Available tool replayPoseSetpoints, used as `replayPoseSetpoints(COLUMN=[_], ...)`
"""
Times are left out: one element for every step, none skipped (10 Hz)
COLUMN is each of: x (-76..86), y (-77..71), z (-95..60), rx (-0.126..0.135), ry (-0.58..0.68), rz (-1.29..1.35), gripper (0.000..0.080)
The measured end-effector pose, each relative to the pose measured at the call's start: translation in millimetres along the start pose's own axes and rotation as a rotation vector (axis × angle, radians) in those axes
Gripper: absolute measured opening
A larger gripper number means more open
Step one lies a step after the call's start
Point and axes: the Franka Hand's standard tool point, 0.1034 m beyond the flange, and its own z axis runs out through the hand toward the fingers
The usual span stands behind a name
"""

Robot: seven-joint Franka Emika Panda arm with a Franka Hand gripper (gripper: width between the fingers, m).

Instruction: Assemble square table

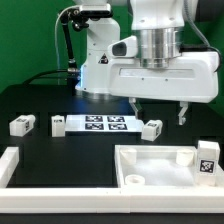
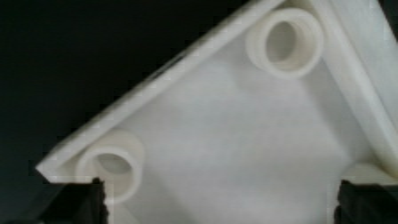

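Bright even light, white glare, soft blurry wrist view

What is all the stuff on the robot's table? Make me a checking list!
surface: black table, flat.
job's things: square slab lies at the exterior view's right; its round sockets show in the wrist view. Three leg blocks lie loose on the table; a fourth leg block stands on the slab's right side.
clutter: marker board; white rail along the front.
grippers: gripper open, empty, hovers over a slab corner.
cables: black cable beside the arm's base.
surroundings: green backdrop.
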Motion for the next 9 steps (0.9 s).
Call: replayPoseSetpoints(x=[-15.1, -23.2, -27.0, -29.1, -32.6, -29.6, -28.6, -30.7, -43.6], y=[16.1, 28.2, 33.4, 32.0, 35.5, 39.9, 44.2, 46.1, 46.8], z=[0.7, -0.2, 0.8, 3.2, 2.7, 2.8, 3.9, 7.4, 17.0], rx=[-0.005, -0.006, -0.002, -0.005, -0.015, -0.021, -0.028, -0.038, -0.058], ry=[-0.123, -0.205, -0.26, -0.286, -0.371, -0.438, -0.502, -0.544, -0.613], rz=[0.002, 0.01, 0.031, 0.029, 0.033, 0.047, 0.058, 0.06, 0.056], gripper=[0.0648, 0.0648, 0.0648, 0.0648, 0.0648, 0.0648, 0.0648, 0.0648, 0.0648])
